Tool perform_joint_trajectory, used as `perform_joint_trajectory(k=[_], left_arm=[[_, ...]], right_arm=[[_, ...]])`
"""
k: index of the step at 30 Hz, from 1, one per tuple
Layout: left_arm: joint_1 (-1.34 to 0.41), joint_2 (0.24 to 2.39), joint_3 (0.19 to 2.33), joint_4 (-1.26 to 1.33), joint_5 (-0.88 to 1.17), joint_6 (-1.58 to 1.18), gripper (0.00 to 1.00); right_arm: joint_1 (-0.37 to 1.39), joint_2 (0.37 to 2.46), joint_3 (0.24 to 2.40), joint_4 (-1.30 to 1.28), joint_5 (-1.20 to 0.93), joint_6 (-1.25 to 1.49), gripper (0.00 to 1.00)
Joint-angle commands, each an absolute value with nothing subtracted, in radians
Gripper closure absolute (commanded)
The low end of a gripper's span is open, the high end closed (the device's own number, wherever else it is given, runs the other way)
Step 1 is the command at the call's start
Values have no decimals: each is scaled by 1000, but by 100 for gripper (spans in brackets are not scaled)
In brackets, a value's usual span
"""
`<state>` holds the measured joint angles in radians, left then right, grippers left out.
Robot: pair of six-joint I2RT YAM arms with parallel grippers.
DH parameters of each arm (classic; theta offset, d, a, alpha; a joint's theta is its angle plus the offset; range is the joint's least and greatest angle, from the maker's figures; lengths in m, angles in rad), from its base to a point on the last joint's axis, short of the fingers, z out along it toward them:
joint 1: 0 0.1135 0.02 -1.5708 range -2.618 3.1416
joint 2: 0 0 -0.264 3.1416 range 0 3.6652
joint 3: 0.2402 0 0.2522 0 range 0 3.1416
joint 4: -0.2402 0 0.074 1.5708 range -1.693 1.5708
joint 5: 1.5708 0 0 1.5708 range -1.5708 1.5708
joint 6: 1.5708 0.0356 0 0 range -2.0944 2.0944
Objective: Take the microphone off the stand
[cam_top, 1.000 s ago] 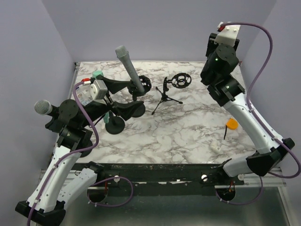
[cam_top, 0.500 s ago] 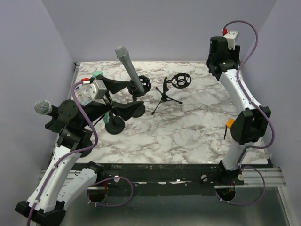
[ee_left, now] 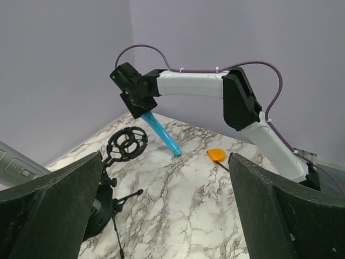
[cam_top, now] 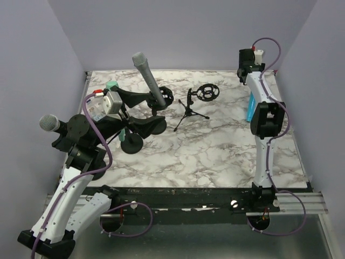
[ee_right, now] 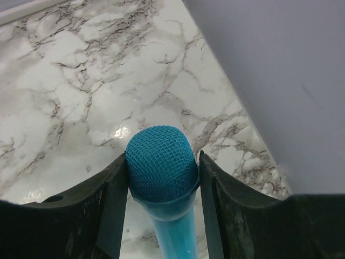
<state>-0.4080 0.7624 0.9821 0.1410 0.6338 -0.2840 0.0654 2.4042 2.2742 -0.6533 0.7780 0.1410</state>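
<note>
The white marble-patterned table (cam_top: 215, 156) is hard, so a drop onto it would be harsh. At its far right, the right gripper (ee_right: 161, 162) clamps the blue mesh-headed microphone (ee_left: 161, 134) at its rounded head end, and I judge it could slip or swing there. The left gripper (ee_left: 166, 162) gapes wide, empty. The small black tripod stand (cam_top: 188, 110) sits mid-table, well apart.

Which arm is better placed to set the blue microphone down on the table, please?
Right. The right gripper is shut on the blue microphone at the right of the marble table; the left gripper is open, empty, across by the grey microphone.
</note>
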Motion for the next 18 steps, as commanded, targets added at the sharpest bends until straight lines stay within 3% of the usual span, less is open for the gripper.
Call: perform_joint_trajectory(k=[1,7,12,18], left_arm=[[-411,769,971,170,662,-289,1],[-411,790,972,182,680,-310,1],[-411,804,974,186,689,-322,1],[-411,804,973,190,689,-328,1]], right_arm=[[8,2472,2346,-613,641,178,99],[-16,2605,2454,-569,644,153,99],[-42,2668,2485,-510,652,130,89],[-66,2719,2491,-505,612,121,88]])
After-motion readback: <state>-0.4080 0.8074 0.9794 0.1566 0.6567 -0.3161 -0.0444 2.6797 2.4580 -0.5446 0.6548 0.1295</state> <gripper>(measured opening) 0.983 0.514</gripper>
